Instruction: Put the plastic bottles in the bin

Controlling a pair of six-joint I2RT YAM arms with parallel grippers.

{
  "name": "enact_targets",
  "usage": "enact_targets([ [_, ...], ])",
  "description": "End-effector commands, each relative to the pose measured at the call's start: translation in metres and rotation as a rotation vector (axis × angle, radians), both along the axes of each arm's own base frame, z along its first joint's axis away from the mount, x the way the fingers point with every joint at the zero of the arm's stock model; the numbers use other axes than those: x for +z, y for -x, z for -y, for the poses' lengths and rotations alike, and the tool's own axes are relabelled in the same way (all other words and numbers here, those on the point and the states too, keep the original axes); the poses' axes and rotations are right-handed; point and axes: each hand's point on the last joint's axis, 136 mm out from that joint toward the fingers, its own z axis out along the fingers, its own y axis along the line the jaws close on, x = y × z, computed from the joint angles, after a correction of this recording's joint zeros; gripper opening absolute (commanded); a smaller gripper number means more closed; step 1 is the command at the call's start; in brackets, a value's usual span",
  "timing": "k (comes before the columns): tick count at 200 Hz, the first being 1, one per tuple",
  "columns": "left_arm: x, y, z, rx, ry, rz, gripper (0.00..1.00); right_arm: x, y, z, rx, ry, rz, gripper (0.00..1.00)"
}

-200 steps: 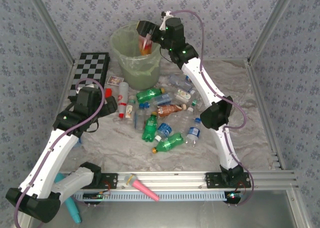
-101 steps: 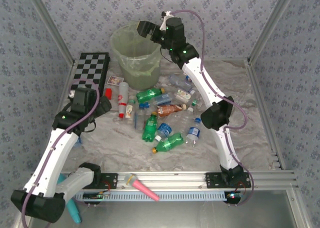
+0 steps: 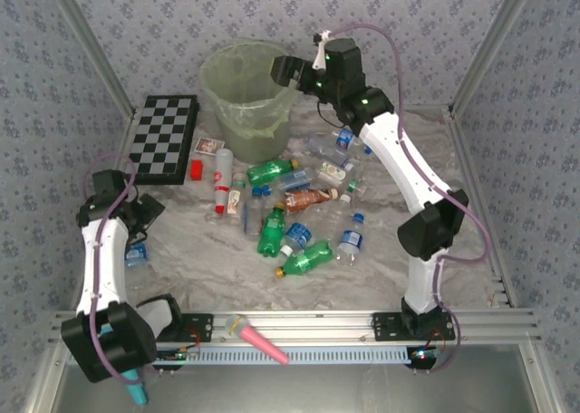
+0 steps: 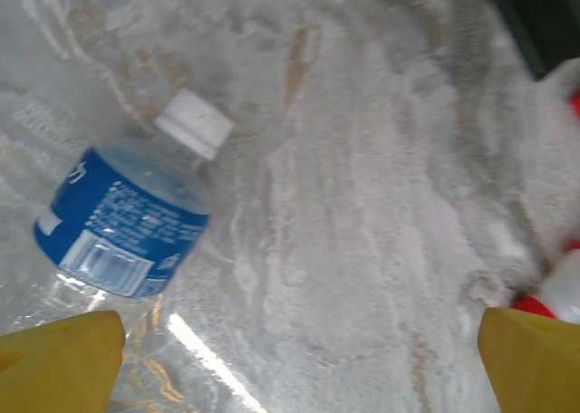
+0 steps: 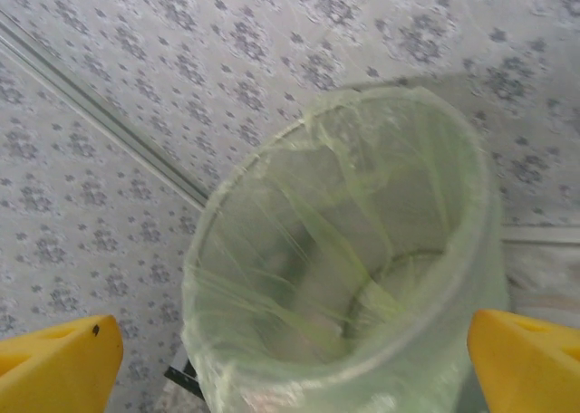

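- Top view: the bin point(image 3: 237, 51) stands at the desk's point(image 3: 208, 273) far edge, near the chessboard point(image 3: 163, 132). The right tool point(image 3: 282, 69) hangs at its right rim. The plastic bottles point(image 3: 272, 171) lie scattered mid-desk in front of the bin. The left tool point(image 3: 149, 216) sits low at the left, near a blue-labelled bottle point(image 3: 136, 254).
- Left wrist: the left tool point(image 4: 294, 368) is spread wide with nothing in it. The blue-labelled bottle point(image 4: 127, 223) lies on the desk by the left finger.
- Right wrist: the right tool point(image 5: 290, 368) is spread wide and empty, facing the bin's bag-lined mouth point(image 5: 344, 114).
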Motion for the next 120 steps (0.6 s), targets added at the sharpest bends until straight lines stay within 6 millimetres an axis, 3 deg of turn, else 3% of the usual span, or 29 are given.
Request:
enact_targets([
  [1,-0.023,0.021,-0.004,0.005,0.041,-0.112,1.0,0.001,0.014,0.019,-0.014,0.043,0.015,1.0],
  [86,-0.058,0.047,-0.045,0.191,0.044,-0.269,1.0,-0.016,0.029,0.041,-0.026,0.045,-0.037,1.0],
  [120,-0.08,0.042,-0.04,0.187,0.13,-0.29,1.0,-0.015,0.03,0.047,-0.034,0.034,-0.037,1.0],
])
